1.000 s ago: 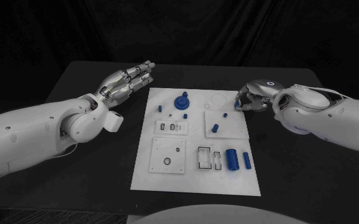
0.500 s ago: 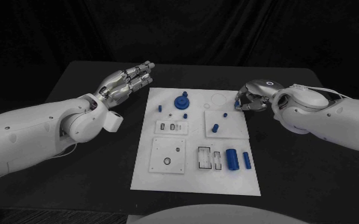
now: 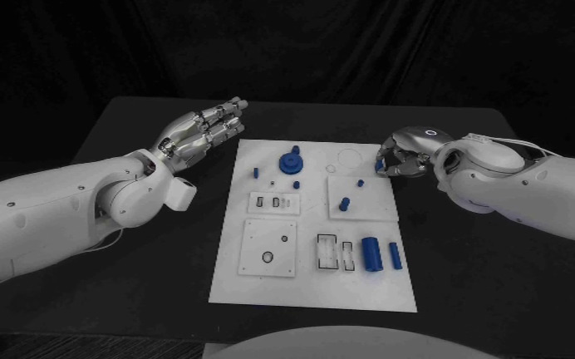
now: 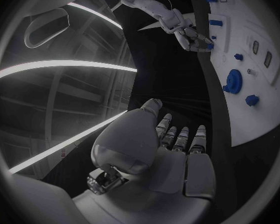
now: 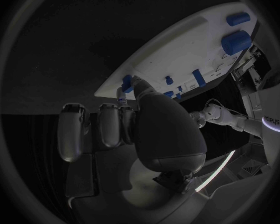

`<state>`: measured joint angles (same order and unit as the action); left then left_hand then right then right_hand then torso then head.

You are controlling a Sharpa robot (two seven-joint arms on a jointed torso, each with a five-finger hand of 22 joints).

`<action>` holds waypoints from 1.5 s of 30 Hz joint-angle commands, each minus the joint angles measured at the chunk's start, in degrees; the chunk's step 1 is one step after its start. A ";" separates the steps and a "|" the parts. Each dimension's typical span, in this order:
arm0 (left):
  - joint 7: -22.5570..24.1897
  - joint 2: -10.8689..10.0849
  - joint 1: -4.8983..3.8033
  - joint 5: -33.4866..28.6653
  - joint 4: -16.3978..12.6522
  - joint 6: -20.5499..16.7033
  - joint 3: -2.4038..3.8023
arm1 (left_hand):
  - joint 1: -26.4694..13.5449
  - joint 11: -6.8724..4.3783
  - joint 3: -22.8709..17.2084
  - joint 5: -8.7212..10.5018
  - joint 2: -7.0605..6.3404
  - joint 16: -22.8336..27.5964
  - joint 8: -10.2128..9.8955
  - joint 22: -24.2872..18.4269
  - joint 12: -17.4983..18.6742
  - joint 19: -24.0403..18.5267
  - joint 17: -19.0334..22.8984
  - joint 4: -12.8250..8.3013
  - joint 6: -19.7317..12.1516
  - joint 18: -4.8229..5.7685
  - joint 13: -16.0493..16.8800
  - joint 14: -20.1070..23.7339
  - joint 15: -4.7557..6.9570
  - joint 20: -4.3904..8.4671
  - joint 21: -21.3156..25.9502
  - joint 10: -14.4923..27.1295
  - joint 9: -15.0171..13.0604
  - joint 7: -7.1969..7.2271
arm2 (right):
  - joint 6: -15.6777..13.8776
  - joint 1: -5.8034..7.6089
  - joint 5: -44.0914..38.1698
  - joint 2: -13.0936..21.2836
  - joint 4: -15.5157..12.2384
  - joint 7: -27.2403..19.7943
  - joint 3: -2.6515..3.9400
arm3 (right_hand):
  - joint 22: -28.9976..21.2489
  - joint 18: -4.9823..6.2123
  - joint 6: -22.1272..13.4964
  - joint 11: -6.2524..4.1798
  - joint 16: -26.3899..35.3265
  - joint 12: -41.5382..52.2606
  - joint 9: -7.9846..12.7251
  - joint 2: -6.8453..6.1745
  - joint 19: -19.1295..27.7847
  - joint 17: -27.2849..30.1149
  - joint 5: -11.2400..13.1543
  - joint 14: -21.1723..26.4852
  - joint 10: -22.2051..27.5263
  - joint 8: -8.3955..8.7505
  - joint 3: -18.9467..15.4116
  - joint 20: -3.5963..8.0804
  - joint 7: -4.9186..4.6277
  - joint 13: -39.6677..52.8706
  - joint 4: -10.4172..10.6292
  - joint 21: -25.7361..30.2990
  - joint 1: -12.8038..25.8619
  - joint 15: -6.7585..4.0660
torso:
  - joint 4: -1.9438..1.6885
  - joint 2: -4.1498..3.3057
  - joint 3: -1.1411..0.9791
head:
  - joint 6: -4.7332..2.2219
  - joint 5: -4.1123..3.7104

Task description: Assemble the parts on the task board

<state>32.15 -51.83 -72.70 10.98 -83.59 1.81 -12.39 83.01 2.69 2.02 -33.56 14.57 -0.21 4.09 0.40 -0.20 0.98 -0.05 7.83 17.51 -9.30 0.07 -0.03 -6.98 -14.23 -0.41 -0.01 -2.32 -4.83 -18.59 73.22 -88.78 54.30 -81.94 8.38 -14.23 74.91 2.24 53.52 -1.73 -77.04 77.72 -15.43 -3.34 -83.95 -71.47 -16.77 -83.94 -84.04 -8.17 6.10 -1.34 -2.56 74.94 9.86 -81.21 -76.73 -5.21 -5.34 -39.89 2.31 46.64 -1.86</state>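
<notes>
The white task board (image 3: 314, 288) lies in the middle of the black table. On it are a round blue part (image 3: 290, 162), small blue pegs (image 3: 344, 204) and two blue cylinders (image 3: 371, 254) near its right front. My left hand (image 3: 203, 131) hovers beside the board's far left corner, fingers straight and close together, holding nothing; its palm (image 4: 171, 149) shows in the left wrist view. My right hand (image 3: 403, 156) is curled at the board's far right edge. It pinches a small blue part (image 5: 125, 80) between thumb and finger.
The black table (image 3: 479, 276) reaches out on both sides of the board. Recessed slots (image 3: 333, 253) and a square plate with holes (image 3: 268, 248) occupy the board's near half. A round outline (image 3: 349, 159) sits near its far right corner.
</notes>
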 commanded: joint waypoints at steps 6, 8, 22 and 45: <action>0.56 0.19 0.08 0.03 -0.08 0.77 0.05 | -0.22 0.40 -0.34 -0.20 -0.48 0.21 0.14 0.08 0.20 -0.03 0.05 -0.33 -0.24 -1.05 -0.07 0.03 -0.27 -0.24 -0.26 0.01 -0.04 -0.32 | -0.85 -0.20 -0.35 -0.33 0.38 -0.08 0.02 | 12.65 -0.38 1.65 0.07 -0.46 0.30 -0.99 0.64 -2.73 0.12 -0.25 -3.39 -3.87 -0.96 0.22 0.48 0.18 2.84 -0.24 -0.32 -0.20 -0.49 | -0.03 0.00 0.01 | 0.19 0.03; 0.54 0.19 0.08 0.03 -0.07 0.79 0.05 | -0.22 0.40 -0.34 -0.20 -0.48 0.21 0.14 0.08 0.20 -0.03 0.05 -0.33 -0.24 -1.05 -0.07 0.03 -0.27 -0.24 -0.26 0.01 -0.04 -0.32 | -1.11 -0.20 -0.35 -0.36 0.38 -0.21 0.02 | 12.65 -0.38 2.32 -0.07 -0.54 0.40 -1.46 1.22 -2.72 0.12 -0.60 -3.39 -3.88 -1.29 0.35 0.54 0.37 2.88 -0.02 -0.35 0.10 -0.57 | -0.05 0.00 0.01 | 0.12 0.02; 0.51 0.20 0.13 0.03 0.13 0.91 0.05 | -0.27 0.42 -0.49 -0.24 -0.43 0.21 0.13 0.07 0.20 -0.04 0.05 -0.41 -0.31 -1.05 -0.07 0.03 -0.30 -0.26 -0.25 0.01 -0.03 -0.35 | -5.14 -0.19 -0.37 0.45 -1.24 -1.06 0.03 | 12.83 -0.51 5.12 -0.54 -1.10 0.79 -3.21 1.69 -2.94 -0.22 -2.34 -3.47 -3.97 -2.60 0.59 0.82 1.07 3.05 -0.59 -1.01 -0.03 -0.87 | 0.03 0.01 0.00 | 0.20 0.39; 0.29 0.70 0.15 0.03 0.44 0.91 0.05 | -0.32 0.43 -0.58 -0.24 -0.42 0.21 0.15 0.09 0.20 0.01 0.05 -0.47 -0.21 -1.05 -0.07 0.03 -0.31 -0.27 -0.28 0.01 -0.05 -0.36 | -9.36 0.44 -0.43 -7.16 -9.70 -1.34 0.08 | 13.00 -0.64 5.81 -0.35 -1.64 1.44 -3.91 0.89 -3.18 -0.65 -3.40 -3.57 -4.12 -2.65 0.61 0.92 0.73 3.59 -1.43 -1.66 -0.60 -0.96 | -0.23 0.02 0.02 | 0.65 0.63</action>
<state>31.83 -51.24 -72.63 10.99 -83.08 2.09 -12.39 83.01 2.68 1.62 -33.56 14.57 -0.21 4.09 0.40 -0.20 0.98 -0.09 7.42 17.30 -9.30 0.05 -0.02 -6.97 -14.22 -0.41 0.00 -2.32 -5.03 -27.36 73.81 -88.84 47.32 -91.79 7.28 -14.19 74.94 2.24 58.54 -1.73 -78.55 79.06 -18.31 -2.49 -83.95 -72.13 -19.92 -83.95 -84.04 -10.48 6.80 -0.92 -2.06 74.93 8.67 -82.70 -76.98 -5.63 -5.42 -39.87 2.35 47.40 -1.11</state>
